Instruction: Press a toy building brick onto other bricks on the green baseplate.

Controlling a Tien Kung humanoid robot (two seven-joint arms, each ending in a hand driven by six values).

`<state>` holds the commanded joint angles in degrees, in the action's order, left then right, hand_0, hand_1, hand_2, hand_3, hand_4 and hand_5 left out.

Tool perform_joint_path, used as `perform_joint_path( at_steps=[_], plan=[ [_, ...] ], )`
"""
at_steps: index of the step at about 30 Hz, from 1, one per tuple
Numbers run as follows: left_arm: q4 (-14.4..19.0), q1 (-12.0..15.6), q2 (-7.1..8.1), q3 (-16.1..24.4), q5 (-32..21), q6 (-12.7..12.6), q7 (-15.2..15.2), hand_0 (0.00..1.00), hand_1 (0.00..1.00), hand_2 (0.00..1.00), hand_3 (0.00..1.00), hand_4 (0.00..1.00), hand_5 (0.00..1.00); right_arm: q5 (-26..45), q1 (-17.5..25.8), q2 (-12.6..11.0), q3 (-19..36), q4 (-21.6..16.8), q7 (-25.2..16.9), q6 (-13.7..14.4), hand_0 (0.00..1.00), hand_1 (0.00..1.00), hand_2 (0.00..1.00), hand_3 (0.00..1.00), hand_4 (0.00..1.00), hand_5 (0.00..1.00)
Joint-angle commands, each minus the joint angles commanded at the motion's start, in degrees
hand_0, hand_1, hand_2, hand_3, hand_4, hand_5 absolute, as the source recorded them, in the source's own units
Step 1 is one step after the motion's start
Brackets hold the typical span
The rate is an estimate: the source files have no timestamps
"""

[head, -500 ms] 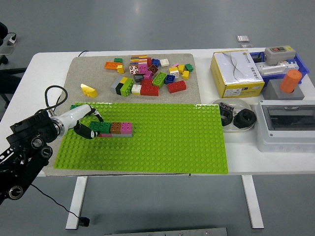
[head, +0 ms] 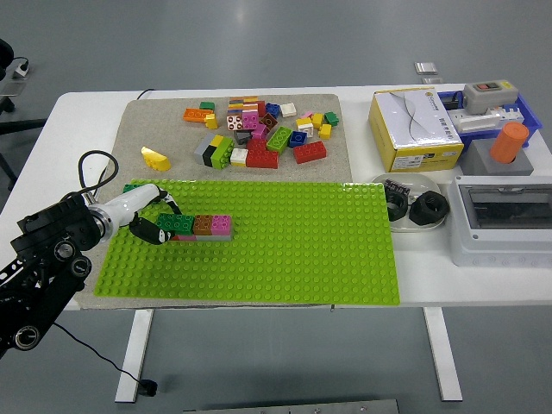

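Your left hand (head: 148,222) pinches the green brick (head: 175,222) atop the brick row (head: 203,227), baseplate (head: 285,250) 9 o'clock; misaligned studs or uneven push could tilt it.

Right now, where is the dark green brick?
The dark green brick sits at the left end of the brick row on the green baseplate, under the left hand.

The left arm (head: 43,259) is black, built of chunky segments with round joint housings that carry silver-ringed caps and small screws. A black cable (head: 90,168) loops up from near the wrist. The left hand (head: 142,211) has a smooth white shell on its back, and the fingers (head: 148,231) are dark, one ending in a black rounded tip.
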<state>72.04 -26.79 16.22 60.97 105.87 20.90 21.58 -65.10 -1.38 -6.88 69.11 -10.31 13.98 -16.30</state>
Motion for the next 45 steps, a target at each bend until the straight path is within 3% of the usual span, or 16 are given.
perform_joint_path(
  at_steps=[21,23,28,29,35,36,38,45],
  plan=[
    [0.1,0.1,0.19,-0.2,-0.2,0.3,-0.5,0.948,0.949,0.947,0.690,0.648,0.002,-0.1,0.3,0.1,0.2,0.0,0.0,0.0,0.686,0.674,0.667,0.892,0.617,0.998],
    [0.3,0.1,0.54,-0.3,-0.5,0.7,-0.3,0.948,0.950,0.950,0.713,0.706,0.002,-0.1,0.3,0.1,0.2,0.0,0.0,0.0,0.688,0.674,0.667,0.892,0.617,0.998],
    [0.9,-0.1,1.60,-0.8,-1.2,1.6,-0.2,0.948,0.950,0.950,0.713,0.706,0.002,-0.3,0.3,0.0,0.4,0.0,0.1,-0.1,0.688,0.674,0.667,0.892,0.617,0.998],
    [1.0,-0.1,1.82,-0.8,-1.3,1.7,-0.2,0.949,0.952,0.957,0.763,0.795,0.002,-0.3,0.3,0.0,0.4,0.0,0.1,-0.1,0.688,0.674,0.666,0.892,0.616,0.998],
    [1.4,-0.5,2.75,-0.9,-1.7,2.0,-0.3,0.949,0.952,0.957,0.763,0.795,0.002,-0.2,0.3,0.0,0.4,0.0,0.1,-0.1,0.688,0.674,0.666,0.892,0.616,0.998],
    [1.5,-0.6,2.89,-0.9,-1.7,2.0,-0.4,0.951,0.956,0.966,0.808,0.885,0.002,-0.2,0.3,0.0,0.4,0.0,0.1,-0.1,0.686,0.674,0.666,0.892,0.616,0.998],
    [1.8,-0.7,3.21,-0.7,-1.7,2.1,-0.4,0.951,0.956,0.966,0.808,0.885,0.002,-0.1,0.2,0.0,0.4,0.0,0.1,-0.1,0.686,0.674,0.666,0.892,0.616,0.998],
    [6.4,-0.1,5.38,0.4,-1.4,2.4,0.2,0.953,0.956,0.964,0.797,0.925,0.002,0.0,0.2,-0.1,0.4,0.0,0.0,-0.1,0.686,0.674,0.666,0.892,0.616,0.998]
  ],
)
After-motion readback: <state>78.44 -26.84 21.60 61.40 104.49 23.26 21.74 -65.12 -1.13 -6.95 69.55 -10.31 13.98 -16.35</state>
